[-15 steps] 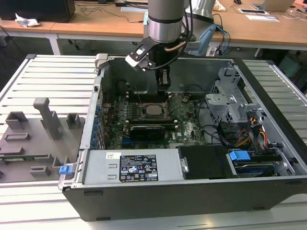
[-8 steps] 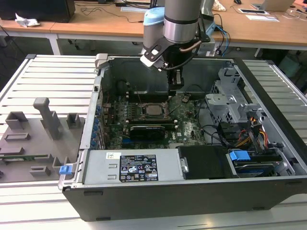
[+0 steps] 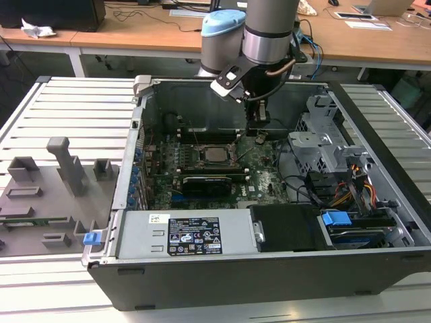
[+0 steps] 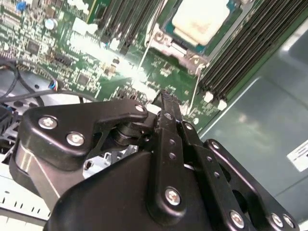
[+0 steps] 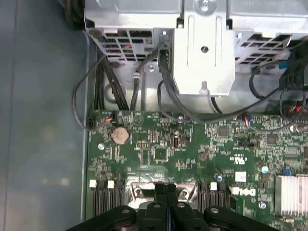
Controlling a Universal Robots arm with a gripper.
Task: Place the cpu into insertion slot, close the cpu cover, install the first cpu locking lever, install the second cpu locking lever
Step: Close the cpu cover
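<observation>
The cpu (image 3: 216,154), a pale silver square (image 4: 201,17), lies in its socket on the green motherboard. The cpu cover (image 4: 167,42), a thin metal frame, lies flat around it. Two thin wire locking levers (image 4: 144,54) (image 4: 194,91) stick out from the socket's right side in the exterior view. My gripper (image 3: 258,132) hangs just off the socket towards the exterior view's right, low over the board. Its black fingers (image 5: 166,191) are pressed together with nothing between them, and the tips (image 4: 166,97) sit between the two levers, a little short of the socket's edge (image 5: 144,191).
Black memory slots (image 4: 231,62) flank the socket. A grey drive cage (image 3: 323,138) with cables (image 5: 120,91) stands at the exterior view's right, the power supply (image 3: 182,235) along the case front. The case walls (image 3: 145,101) enclose everything. A grey fixture tray (image 3: 47,195) lies outside.
</observation>
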